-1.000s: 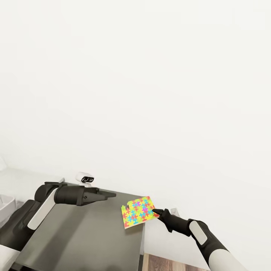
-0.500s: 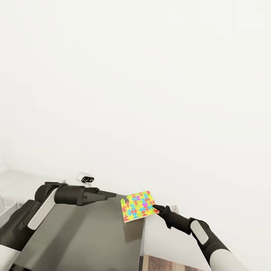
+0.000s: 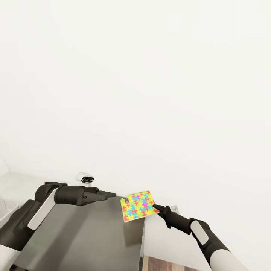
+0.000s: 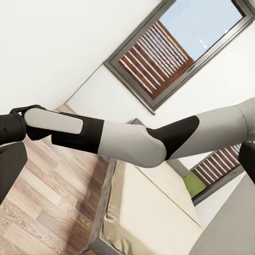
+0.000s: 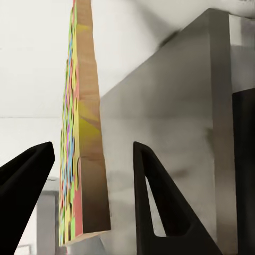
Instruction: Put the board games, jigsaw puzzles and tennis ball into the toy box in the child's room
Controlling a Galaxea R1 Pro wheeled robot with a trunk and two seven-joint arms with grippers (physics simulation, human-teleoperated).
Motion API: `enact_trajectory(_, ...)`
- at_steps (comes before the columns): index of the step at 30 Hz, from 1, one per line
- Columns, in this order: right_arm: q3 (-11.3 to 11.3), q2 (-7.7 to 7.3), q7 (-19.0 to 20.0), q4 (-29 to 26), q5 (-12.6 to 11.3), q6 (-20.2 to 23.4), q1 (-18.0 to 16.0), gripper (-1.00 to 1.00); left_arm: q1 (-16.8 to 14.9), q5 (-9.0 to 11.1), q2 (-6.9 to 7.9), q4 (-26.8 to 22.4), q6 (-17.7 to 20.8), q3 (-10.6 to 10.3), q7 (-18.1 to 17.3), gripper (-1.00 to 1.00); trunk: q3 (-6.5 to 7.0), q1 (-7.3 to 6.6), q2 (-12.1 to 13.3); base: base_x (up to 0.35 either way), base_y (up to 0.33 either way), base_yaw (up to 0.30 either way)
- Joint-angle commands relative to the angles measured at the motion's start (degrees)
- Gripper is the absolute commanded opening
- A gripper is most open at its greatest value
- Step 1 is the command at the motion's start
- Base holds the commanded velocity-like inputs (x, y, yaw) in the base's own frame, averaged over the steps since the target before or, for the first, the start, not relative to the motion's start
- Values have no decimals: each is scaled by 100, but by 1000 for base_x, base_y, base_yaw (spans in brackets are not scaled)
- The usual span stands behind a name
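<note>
The right gripper (image 3: 155,207) is reaching in from the right with fingers either side of the jigsaw puzzle (image 3: 139,206) (holding it up in the air), which is tilting over the grey table's (image 3: 86,237) far right corner, flat face between them, nearer this arm than the left.

We see a bare grey table top (image 3: 82,233) below both arms, with open room across it, and a blank white wall (image 3: 150,94) closing off everything beyond its far edge. Near the far right corner the coloured jigsaw puzzle (image 3: 138,206) hangs tilted, held in the air between the fingers of our right gripper (image 5: 90,202), blocking that corner. Our left gripper (image 3: 109,194) hovers over the far edge, well apart from the puzzle, and the small white gadget (image 3: 86,178) stands just behind it.
</note>
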Motion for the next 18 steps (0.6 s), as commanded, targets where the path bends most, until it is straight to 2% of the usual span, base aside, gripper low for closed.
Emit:
enact_trajectory(1,-21,-1,12,1,5,32,-4,-100,-6,23,4,1,50,-11,-4,100,11,-22,37,0,0,0)
enact_trajectory(18,-19,20,15,1,10,21,-4,-100,-5,22,3,1,52,-11,0,100,317,-396,719,0,0,0)
